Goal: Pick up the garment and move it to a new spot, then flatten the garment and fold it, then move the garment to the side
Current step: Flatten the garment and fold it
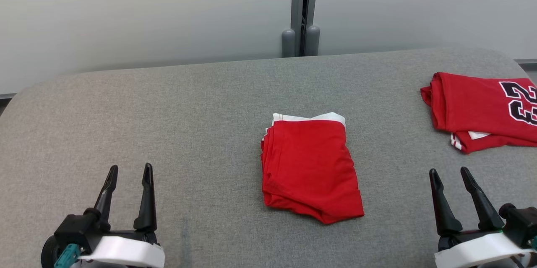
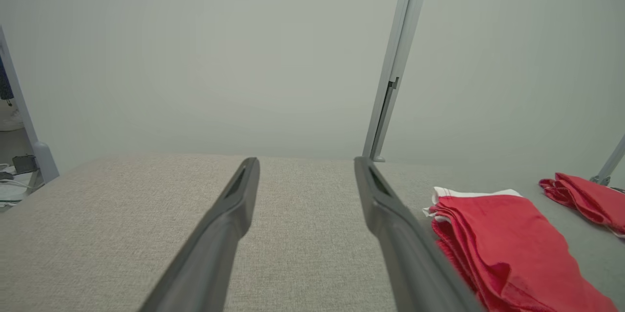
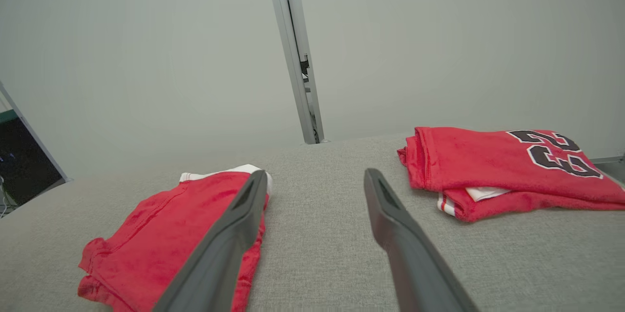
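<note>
A red garment (image 1: 309, 167) with a white band at its far edge lies folded into a compact rectangle at the middle of the grey table (image 1: 201, 104). It also appears as the garment (image 2: 503, 243) to the right of my left fingers and the garment (image 3: 161, 234) partly behind my right gripper's left finger. My left gripper (image 1: 129, 174) stands open at the lower left, well clear of the cloth. At the lower right my right gripper (image 1: 450, 175) is open too, holding nothing. Between the fingers of the left gripper (image 2: 306, 165) and the right gripper (image 3: 316, 177) only bare table shows.
A second folded red jersey (image 1: 482, 110) with black numerals lies at the table's far right edge, also the jersey (image 3: 503, 168) and the jersey (image 2: 583, 199). A grey post (image 1: 303, 12) stands behind the table against a pale wall.
</note>
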### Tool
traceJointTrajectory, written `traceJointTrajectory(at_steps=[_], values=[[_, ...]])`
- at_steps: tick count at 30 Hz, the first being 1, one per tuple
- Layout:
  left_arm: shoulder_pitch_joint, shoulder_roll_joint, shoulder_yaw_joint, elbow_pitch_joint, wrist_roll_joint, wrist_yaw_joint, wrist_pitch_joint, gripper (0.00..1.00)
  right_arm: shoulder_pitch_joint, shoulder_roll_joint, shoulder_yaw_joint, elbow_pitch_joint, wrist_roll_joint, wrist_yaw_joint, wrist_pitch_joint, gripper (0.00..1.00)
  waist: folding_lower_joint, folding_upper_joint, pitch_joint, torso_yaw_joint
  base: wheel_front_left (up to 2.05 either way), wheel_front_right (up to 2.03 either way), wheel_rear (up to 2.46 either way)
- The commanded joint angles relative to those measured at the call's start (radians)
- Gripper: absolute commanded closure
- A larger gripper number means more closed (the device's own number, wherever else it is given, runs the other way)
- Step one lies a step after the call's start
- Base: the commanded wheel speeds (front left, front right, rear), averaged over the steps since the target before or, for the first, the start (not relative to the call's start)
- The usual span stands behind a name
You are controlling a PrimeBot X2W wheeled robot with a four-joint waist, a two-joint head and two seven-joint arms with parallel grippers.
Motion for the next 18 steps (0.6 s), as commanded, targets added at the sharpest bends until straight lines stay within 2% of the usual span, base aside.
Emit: traceJointTrajectory(at_steps=[1, 18], values=[[0.017, 0.004, 0.007, 0.002, 0.017, -0.002, 0.000, 0.00, 0.012, -0.002, -0.010, -0.010, -0.010, 0.000, -0.005, 0.00, 0.0000, -0.0001, -0.006, -0.001, 0.00, 0.00, 0.00], [0.110, 0.003, 0.057, -0.023, 0.060, -0.002, 0.000, 0.00, 0.102, 0.015, -0.022, -0.036, -0.033, 0.000, -0.005, 0.00, 0.0000, -0.0001, -0.051, 0.034, 0.00, 0.00, 0.00]])
